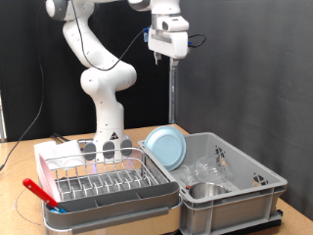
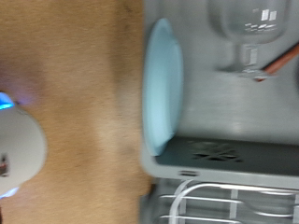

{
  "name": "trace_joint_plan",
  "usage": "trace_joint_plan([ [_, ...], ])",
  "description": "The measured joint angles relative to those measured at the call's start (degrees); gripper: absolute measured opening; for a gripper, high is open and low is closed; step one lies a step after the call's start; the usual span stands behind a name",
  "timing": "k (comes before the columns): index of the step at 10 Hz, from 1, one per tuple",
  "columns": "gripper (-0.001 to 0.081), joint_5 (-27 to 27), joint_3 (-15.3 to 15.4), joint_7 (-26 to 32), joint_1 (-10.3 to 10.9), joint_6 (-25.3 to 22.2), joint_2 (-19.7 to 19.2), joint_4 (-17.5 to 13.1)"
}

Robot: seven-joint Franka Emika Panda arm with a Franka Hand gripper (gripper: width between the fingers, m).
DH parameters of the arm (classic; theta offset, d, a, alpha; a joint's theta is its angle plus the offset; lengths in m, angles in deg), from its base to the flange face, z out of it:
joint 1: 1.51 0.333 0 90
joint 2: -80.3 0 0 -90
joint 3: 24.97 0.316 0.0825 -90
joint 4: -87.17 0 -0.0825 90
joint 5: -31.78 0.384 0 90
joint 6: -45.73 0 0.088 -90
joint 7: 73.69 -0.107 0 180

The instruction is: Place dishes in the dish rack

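Observation:
The dish rack (image 1: 98, 179) is a low silver wire rack in a grey tray at the exterior view's lower left, and its wires (image 2: 224, 201) also show in the wrist view. It holds a pink plate upright at its left end. The other dishes sit in the large grey crate (image 1: 249, 186) to its right. A light blue plate (image 1: 166, 147) (image 2: 161, 89) stands on edge against the crate's wall. A steel bowl (image 1: 203, 191) and clear glass pieces (image 1: 210, 166) lie beside it, with a stemmed glass (image 2: 248, 33) among them. The gripper (image 1: 166, 55) hangs high above the plate, holding nothing, and its fingers are out of the wrist view.
The robot's white base (image 1: 106, 127) stands behind the rack on a wooden table (image 2: 84, 93). A red utensil (image 1: 39, 189) lies at the rack tray's left edge. A thin dark pole (image 1: 174, 93) rises behind the crate. A black curtain closes off the back.

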Motion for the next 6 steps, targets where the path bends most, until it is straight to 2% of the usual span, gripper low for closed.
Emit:
trace_joint_plan([
  [1, 0.0811, 0.29, 0.04, -1.40, -0.16, -2.00, 0.53, 0.29],
  [3, 0.0811, 0.76, 0.35, -5.37, -0.68, -2.55, 0.69, 0.82],
  [5, 0.0811, 0.73, 0.23, -3.62, -0.53, -1.51, 0.70, 1.22],
  [6, 0.0811, 0.65, 0.23, -2.86, -0.51, 0.07, 0.69, 2.59],
])
